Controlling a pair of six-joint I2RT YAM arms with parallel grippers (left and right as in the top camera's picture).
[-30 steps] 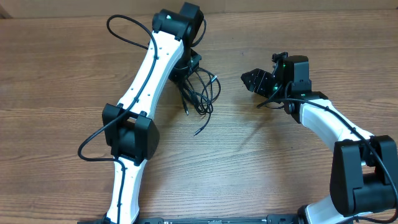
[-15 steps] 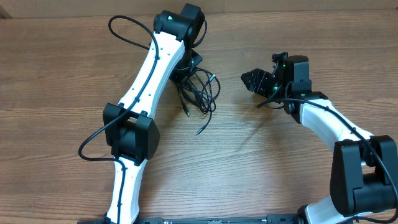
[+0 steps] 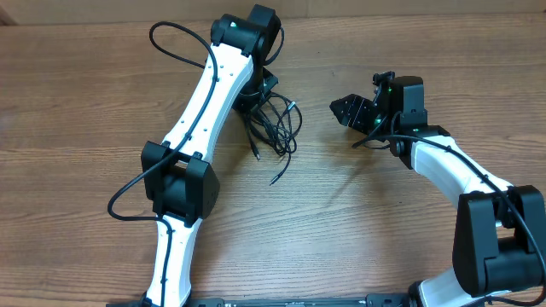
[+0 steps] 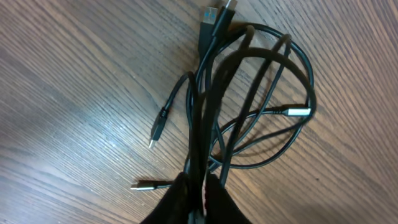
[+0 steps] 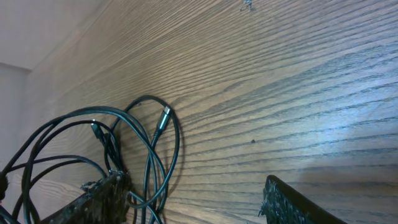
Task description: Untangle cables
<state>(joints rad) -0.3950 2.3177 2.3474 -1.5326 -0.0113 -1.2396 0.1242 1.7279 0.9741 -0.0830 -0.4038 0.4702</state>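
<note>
At upper left, left gripper [image 4: 198, 186] clamps the cables [image 4: 202, 124]; right gripper [image 5: 193, 193] stands wide open.

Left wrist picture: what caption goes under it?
Left gripper pinches a tangled bundle of black cables on the wooden table.

A wood-grain table [image 3: 341, 239] bears a loose tangle of black cables [image 4: 205, 112].

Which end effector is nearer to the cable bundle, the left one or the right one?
Left. The left end effector is at the cable bundle, pinching its strands. The right end effector is open and clearly apart from it.
</note>
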